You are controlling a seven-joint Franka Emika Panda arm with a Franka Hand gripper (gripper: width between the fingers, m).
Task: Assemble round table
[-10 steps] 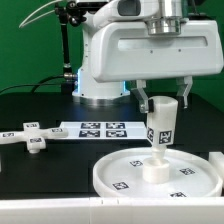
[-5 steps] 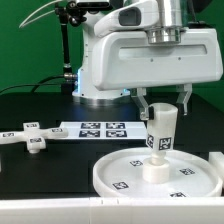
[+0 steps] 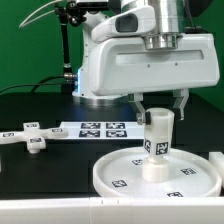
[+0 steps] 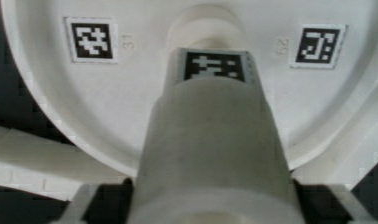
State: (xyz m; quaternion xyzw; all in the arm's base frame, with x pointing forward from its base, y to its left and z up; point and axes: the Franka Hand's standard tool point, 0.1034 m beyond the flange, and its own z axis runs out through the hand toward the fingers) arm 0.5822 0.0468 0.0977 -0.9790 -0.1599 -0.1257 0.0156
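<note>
Gripper (image 3: 158, 113): fingers clamped on upright cylinder leg (image 3: 155, 140), shifted slightly toward the exterior view's left since earlier. Below fingers: round disc (image 3: 106, 174), rim up against the white walls at its side and front.

One disc (image 3: 106, 173), one leg (image 3: 156, 133), one base (image 3: 28, 137)

Bright, even light; the wrist view is softly blurred.
</note>
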